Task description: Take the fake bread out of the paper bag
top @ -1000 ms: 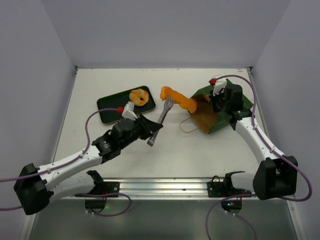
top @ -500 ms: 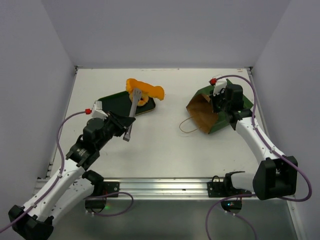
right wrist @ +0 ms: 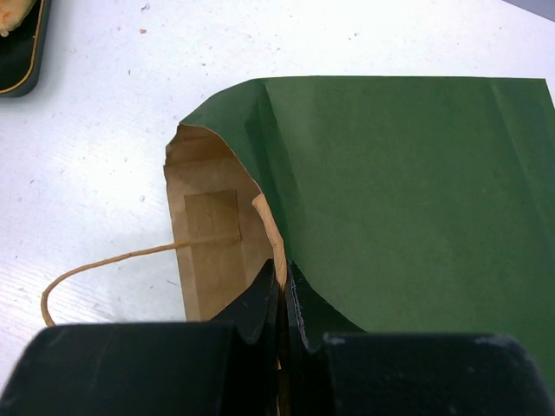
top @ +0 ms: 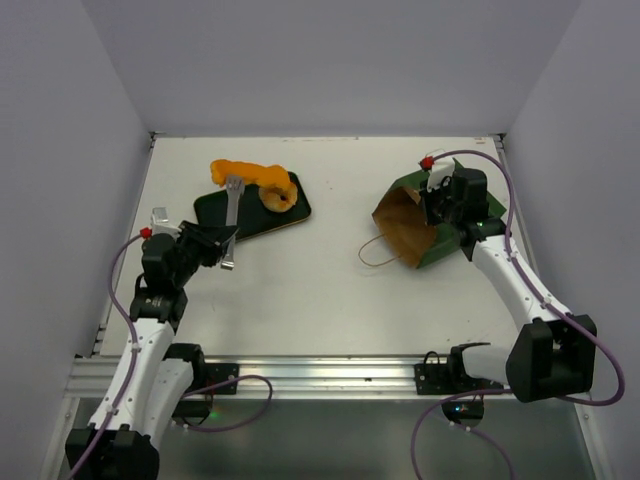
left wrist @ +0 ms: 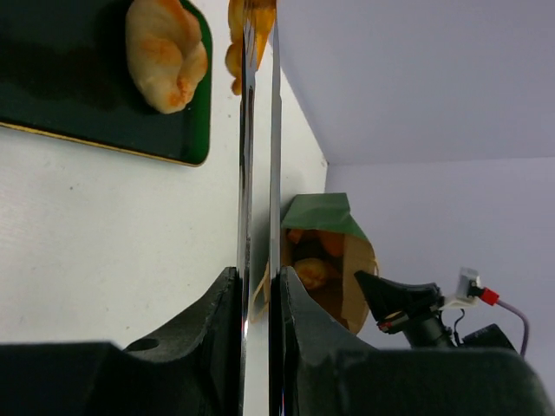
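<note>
Left fingers (left wrist: 212,325) squeeze metal tongs (top: 232,215) clamping the long orange loaf (top: 250,175) above the green tray (top: 215,212) at the counter's (top: 330,290) far left, right fingers (right wrist: 251,308) pinch the paper bag (right wrist: 408,173) rim near the right edge, and next, I'd guess, the loaf needs lowering and releasing.

Two claws, one bag, one tray, one table, and a small scatter of bread.
One long orange loaf (top: 260,175) is pinched in tongs held by the left claw (top: 234,182), and one golden roll (top: 277,196) lies just beside that claw's tips on the single dark green tray (top: 262,221). One paper bag (top: 442,246) has its rim nipped in the right claw (right wrist: 283,286), with one twine handle (top: 372,256) looping out near it. At least two more bread pieces (left wrist: 314,272) show inside the bag; I can't count them surely. One table (top: 330,295) carries everything.
</note>
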{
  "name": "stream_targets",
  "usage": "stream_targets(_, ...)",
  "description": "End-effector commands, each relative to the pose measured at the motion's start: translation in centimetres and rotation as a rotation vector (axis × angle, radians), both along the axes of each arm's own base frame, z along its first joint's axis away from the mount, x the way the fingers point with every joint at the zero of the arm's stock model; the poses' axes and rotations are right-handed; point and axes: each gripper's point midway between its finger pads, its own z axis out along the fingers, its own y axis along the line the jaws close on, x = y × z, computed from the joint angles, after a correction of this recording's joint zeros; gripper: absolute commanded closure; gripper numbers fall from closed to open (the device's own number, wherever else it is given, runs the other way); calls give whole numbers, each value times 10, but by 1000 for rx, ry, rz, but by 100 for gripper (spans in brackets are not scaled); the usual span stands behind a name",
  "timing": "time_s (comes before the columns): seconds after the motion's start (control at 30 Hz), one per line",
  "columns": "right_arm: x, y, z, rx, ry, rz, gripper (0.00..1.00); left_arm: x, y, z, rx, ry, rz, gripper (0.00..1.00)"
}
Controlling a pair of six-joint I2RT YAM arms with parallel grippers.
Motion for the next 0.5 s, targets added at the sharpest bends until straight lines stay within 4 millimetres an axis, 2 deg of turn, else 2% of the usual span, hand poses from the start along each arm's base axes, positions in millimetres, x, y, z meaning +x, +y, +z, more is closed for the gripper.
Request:
stream_targets(0.0, 4, 2, 21, 21, -63, 10, 100, -2, -7, 38, -103, -156, -37, 100)
stream_targets(0.03, 4, 3, 20, 22, -61, 11, 100, -3, -6, 32, -132, -140, -21, 100)
stream_targets(0.1, 3, 3, 20, 23, -61, 13, 100, -5, -5, 36, -155, -159, -10, 100)
stream_targets(0.13, 3, 3, 20, 23, -61, 13, 100, -3, 5, 36, -167, -160, 30, 100)
stream_targets(0.47, 2, 5, 21, 28, -62, 22, 100, -2, 38, 25, -190, -138, 223, 100)
